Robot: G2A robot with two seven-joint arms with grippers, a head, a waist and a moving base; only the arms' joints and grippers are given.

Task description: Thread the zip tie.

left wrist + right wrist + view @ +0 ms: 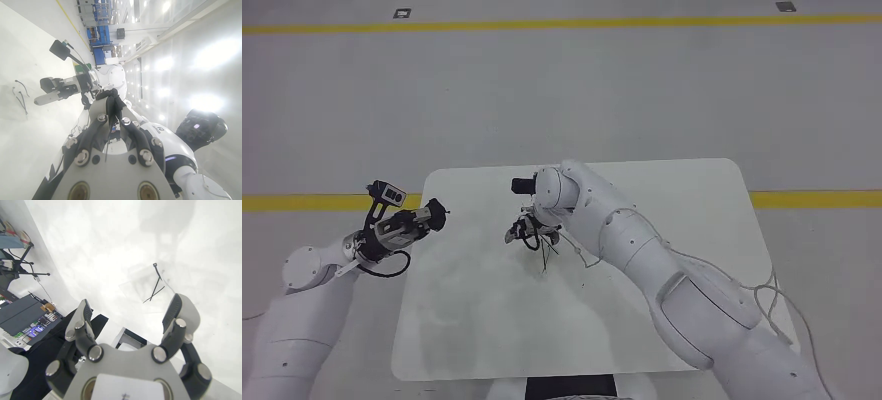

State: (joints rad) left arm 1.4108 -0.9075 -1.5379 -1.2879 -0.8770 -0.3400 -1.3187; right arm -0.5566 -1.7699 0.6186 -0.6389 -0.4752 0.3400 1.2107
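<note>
Pale workshop floor with a yellow line (812,199) running behind a white table (662,320), nothing fancy. The left gripper (113,96) sits out by the table's left edge, up off the surface, fingers pinched together on a thin black zip tie (107,149) whose tail trails back toward the wrist between the finger links. Can't make out the head end of it, it's buried between the pads. The right gripper (130,308) hangs over the middle of the table with its jaws spread wide and nothing in them. Just beside its fingertips, a few loose zip ties (157,285) lie flat on the tabletop, two of them crossing each other.
</note>
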